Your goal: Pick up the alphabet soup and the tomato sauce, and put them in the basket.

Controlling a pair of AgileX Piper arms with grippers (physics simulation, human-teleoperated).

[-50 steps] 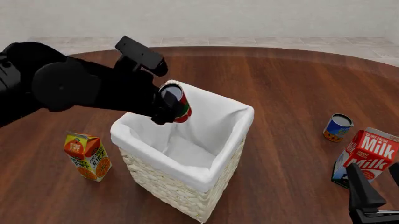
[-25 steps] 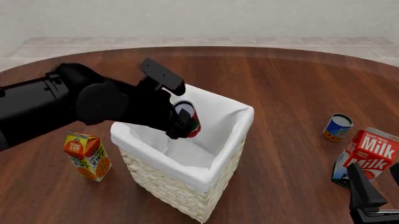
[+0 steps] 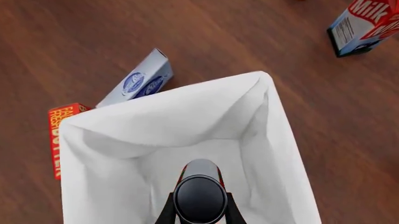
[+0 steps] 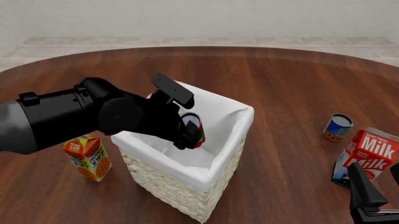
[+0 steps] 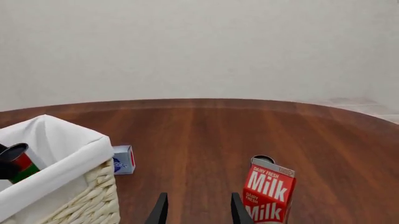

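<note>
Butter box [image 3: 55, 140]: I see it half hidden behind the basket [image 3: 281, 140].
Soup can [image 5: 262, 159]: I catch only its top behind the milk carton [image 5: 268, 191].
Right gripper [image 5: 195, 211]: cut off by the frame edge.

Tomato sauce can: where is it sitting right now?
In the front view the tomato sauce is held by the left gripper, inside the basket's opening.

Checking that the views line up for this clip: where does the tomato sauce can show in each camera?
Front view: the tomato sauce is held by the left gripper over the basket's opening.
Left wrist view: its top sits at the lower middle, above the white lining.
Right wrist view: at the far left edge, just inside the basket.
Shared landmark: the milk carton.
</note>
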